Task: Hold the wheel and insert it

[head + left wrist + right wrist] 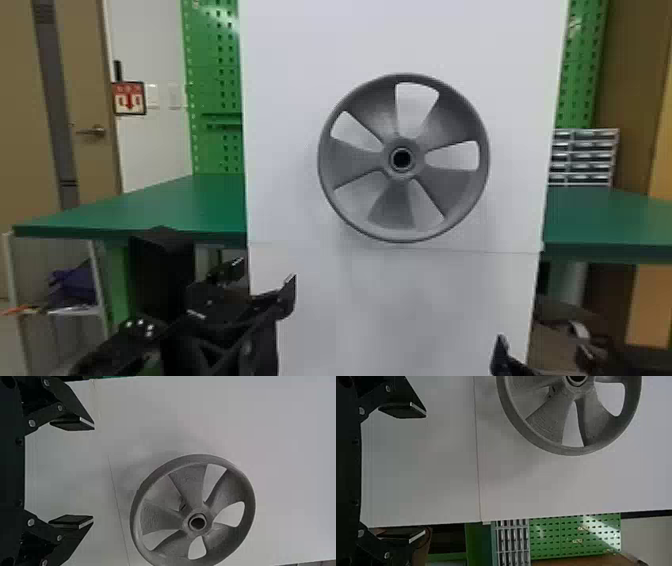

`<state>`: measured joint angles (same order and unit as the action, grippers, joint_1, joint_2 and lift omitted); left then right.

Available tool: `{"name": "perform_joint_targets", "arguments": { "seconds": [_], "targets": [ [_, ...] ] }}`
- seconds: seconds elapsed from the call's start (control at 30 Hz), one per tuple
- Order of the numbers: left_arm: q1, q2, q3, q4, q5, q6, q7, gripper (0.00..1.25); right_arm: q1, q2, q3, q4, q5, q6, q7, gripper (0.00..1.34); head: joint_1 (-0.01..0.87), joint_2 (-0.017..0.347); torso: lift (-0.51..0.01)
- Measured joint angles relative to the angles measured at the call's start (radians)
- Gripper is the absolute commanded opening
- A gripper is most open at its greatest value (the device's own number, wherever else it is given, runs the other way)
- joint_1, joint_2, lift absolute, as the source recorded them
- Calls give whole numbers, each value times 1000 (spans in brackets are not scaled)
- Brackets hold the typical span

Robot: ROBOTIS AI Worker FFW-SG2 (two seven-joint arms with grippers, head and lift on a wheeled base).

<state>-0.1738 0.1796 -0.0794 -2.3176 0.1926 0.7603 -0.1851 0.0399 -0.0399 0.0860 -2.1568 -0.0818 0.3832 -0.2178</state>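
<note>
"One wheel in view: matte grey, round, five-spoked point(392, 205), hollow round hub. Where's it sitting?"

"Upright at the face of the tall flat white panel point(290, 100), just above its horizontal seam. Hub hole faces the head camera. Can't tell how it's fixed."

"Left tool?"

"Black two-finger left gripper point(267, 272): open, nothing between the fingers. Low, below the wheel and off to its left."

"Right?"

"Black two-finger right gripper point(501, 352): also open and empty, fingers well apart. Low, below the wheel and to its right. Neither touches the wheel."

"Background?"

"Flat green tabletop point(165, 205) either side of the panel, green perforated metal board point(210, 65), grey small-drawer cabinet point(585, 155) on the right."
</note>
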Motion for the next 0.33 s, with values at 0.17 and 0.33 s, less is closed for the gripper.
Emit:
{"name": "perform_joint_targets", "arguments": {
  "seconds": [0.17,0.33],
  "targets": [
    [-30,4,1,-29,9,79,0,827,0,-1,1,0,0,0,0,1089,181,98,-494],
    [-47,4,2,-45,11,119,1,827,-1,-3,3,0,0,0,0,1089,181,98,-494]
  ]
}}
